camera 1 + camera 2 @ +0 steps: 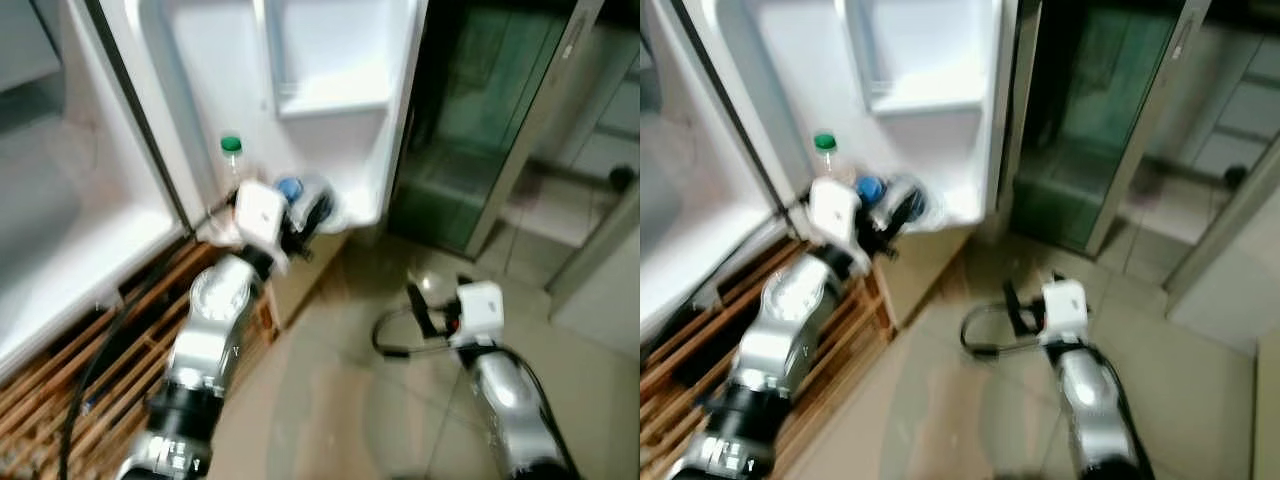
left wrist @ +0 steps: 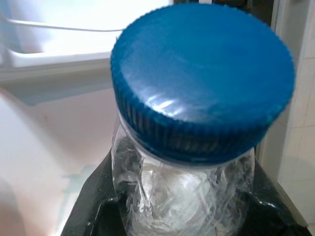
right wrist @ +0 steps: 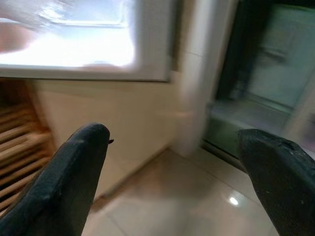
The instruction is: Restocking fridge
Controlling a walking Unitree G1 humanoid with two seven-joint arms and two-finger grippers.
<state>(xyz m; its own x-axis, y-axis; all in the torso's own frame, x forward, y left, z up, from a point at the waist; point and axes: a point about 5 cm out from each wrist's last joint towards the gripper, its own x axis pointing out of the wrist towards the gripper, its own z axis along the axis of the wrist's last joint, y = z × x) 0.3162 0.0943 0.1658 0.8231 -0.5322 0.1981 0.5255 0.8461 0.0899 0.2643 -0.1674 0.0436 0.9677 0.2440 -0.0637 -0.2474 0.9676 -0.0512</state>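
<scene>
The open fridge door [image 1: 340, 120] stands at the far centre, its white inner side facing the robot, with an upper shelf and a lower door shelf [image 1: 355, 205]. No writing or brand can be read on any item; the views are blurred. A wooden slatted rack [image 1: 120, 350] lies on the floor at the near left, below the fridge body. The tiled floor [image 1: 330, 400] extends to the right.

The left arm reaches forward and up to the lower door shelf. The left claw [image 1: 305, 215] is clamped around a clear plastic bottle with a blue cap [image 2: 202, 78]. The bottle's long axis is tilted, cap pointing back toward the wrist camera; the bottle is at the door shelf. A second bottle with a green cap [image 1: 231, 146] stands upright just left of it.

The right arm is held low over the floor at the near right. The right claw [image 3: 172, 162] is spread wide and holds nothing.
</scene>
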